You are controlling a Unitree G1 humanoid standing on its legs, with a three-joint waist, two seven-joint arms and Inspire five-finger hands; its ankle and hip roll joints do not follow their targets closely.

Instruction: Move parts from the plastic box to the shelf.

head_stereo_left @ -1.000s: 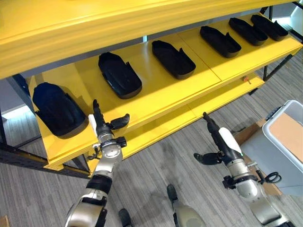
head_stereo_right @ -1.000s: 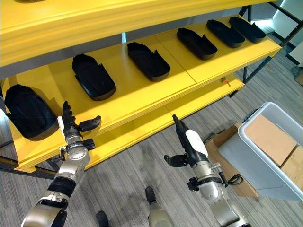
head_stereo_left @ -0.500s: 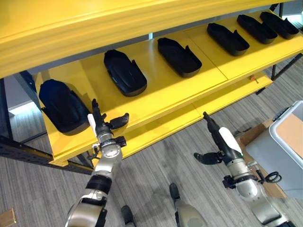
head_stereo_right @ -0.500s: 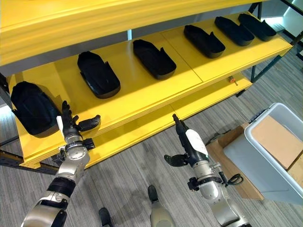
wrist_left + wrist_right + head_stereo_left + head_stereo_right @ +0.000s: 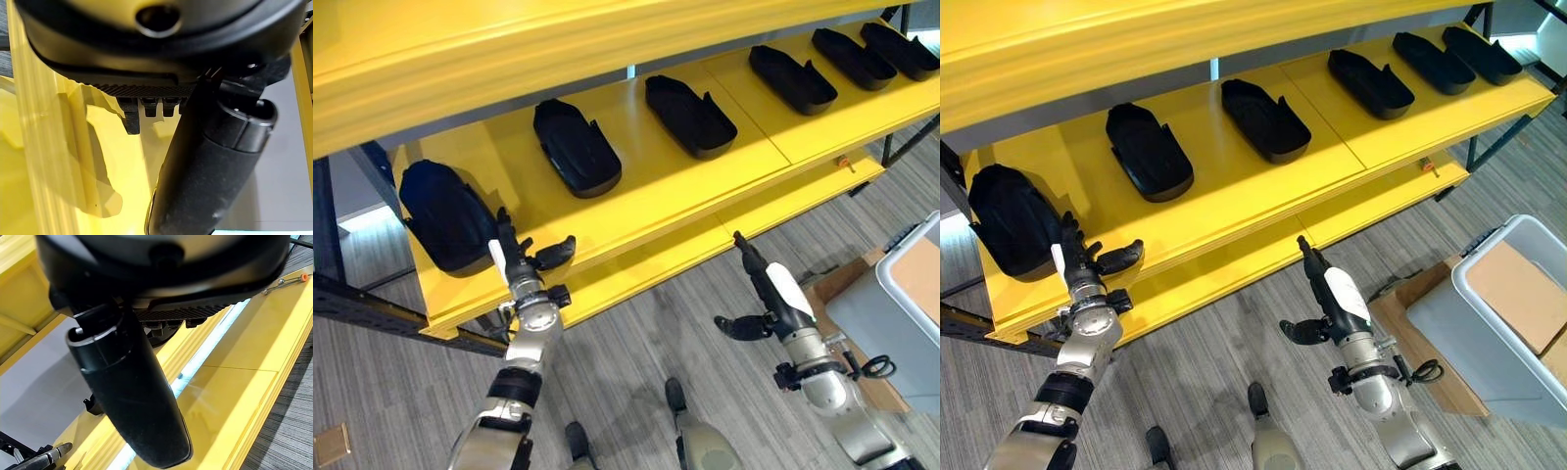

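The left hand (image 5: 516,266) is held up at the front edge of the shelf (image 5: 636,211), near its left end. Its fingers are straight and its thumb sticks out to the side. It holds nothing. The right hand (image 5: 766,292) is at about the same height, in front of the shelf, fingers straight, thumb out, holding nothing.

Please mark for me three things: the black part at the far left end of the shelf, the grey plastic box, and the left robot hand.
Leftmost black part (image 5: 445,215), left eye view: its top surface.
Plastic box (image 5: 1449,323), right eye view: its grey side wall.
Left robot hand (image 5: 521,269), left eye view: its palm.
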